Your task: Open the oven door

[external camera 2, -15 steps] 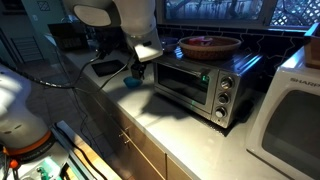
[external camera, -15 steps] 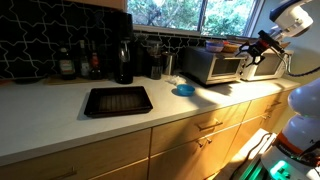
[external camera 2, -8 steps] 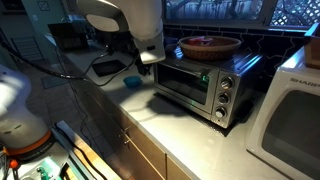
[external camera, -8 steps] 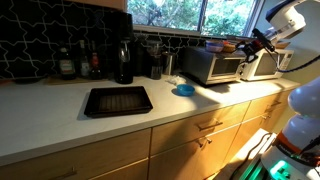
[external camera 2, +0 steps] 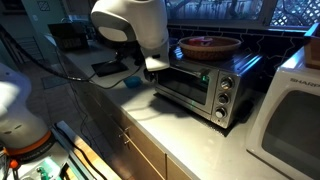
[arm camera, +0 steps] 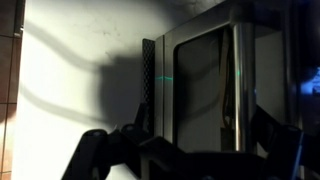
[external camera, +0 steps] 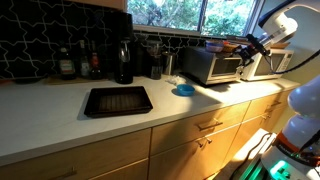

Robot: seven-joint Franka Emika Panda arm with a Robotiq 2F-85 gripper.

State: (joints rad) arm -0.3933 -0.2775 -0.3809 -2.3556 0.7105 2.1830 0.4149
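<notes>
Mid-frame, the shut oven [external camera 2: 195, 85] carries a brown dish [external camera 2: 210, 45]; a microwave [external camera 2: 290, 120] stands at right. The end effector [external camera 2: 153, 68], jaws apart, hovers at the oven's upper-left corner.

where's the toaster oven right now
In both exterior views the toaster oven sits on the counter below the window, between the blue bowl and the white microwave.

Steel toaster oven, door shut.
The oven [external camera 2: 200, 85] stands on the counter [external camera 2: 170, 125], a boxy silver case with three knobs [external camera 2: 224, 97] on the panel at one end. Its dark glass door [external camera 2: 178, 84] is closed, upright and flush with the front. In the wrist view the door glass and the bar handle [arm camera: 240, 80] fill much of the frame.
</notes>
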